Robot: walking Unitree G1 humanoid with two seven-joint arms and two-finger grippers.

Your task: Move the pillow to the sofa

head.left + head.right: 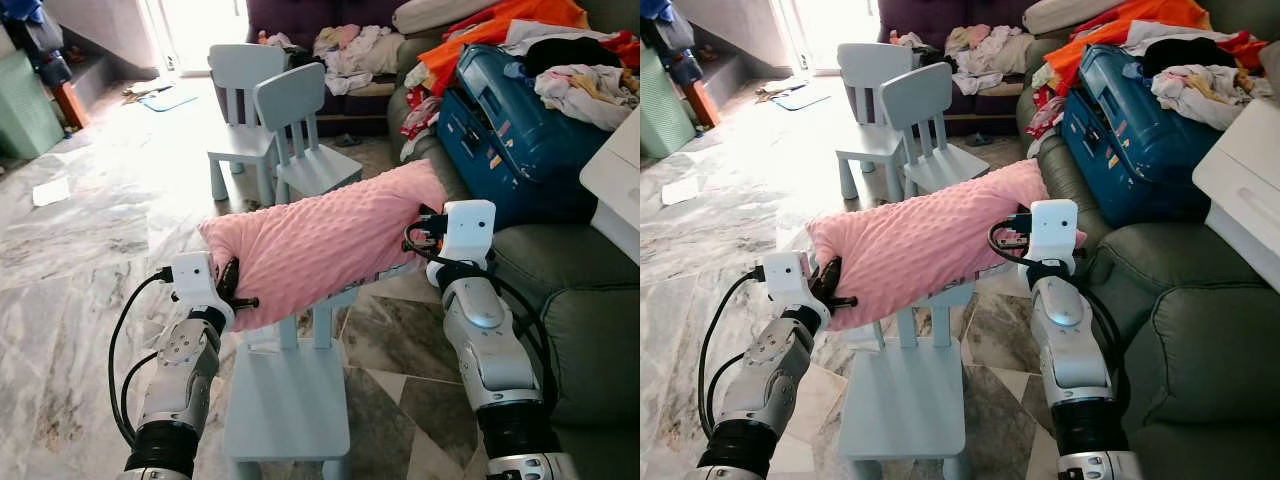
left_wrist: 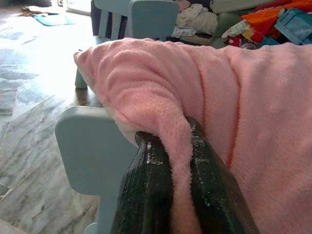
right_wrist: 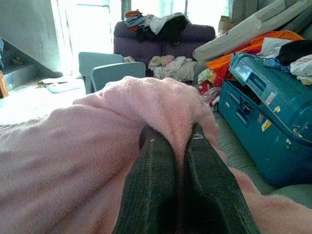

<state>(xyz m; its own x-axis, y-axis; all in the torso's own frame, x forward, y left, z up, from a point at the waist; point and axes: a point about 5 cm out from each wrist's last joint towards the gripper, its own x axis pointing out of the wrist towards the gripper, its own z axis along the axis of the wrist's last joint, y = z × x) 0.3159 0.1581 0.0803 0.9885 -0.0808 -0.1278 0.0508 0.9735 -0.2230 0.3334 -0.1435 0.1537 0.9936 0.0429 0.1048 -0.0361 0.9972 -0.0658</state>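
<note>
A long pink fleecy pillow point(image 1: 320, 245) hangs in the air between my two arms, above a small pale-blue chair point(image 1: 288, 400). My left gripper point(image 1: 232, 290) is shut on the pillow's left end; its black fingers point(image 2: 151, 185) pinch a fold of pink fabric point(image 2: 178, 161). At the other end my right gripper point(image 1: 425, 232) is shut on the pillow, with fingers point(image 3: 156, 180) pressed together around a ridge of fleece. The grey-green sofa point(image 1: 560, 290) lies to my right, close beside my right arm.
A blue suitcase point(image 1: 520, 130) and piles of clothes point(image 1: 520, 30) cover the sofa's far part. Two more pale-blue chairs point(image 1: 290, 130) stand ahead on the marble floor. A white box point(image 1: 620, 180) sits at the right edge. A purple couch point(image 1: 320, 40) stands at the back.
</note>
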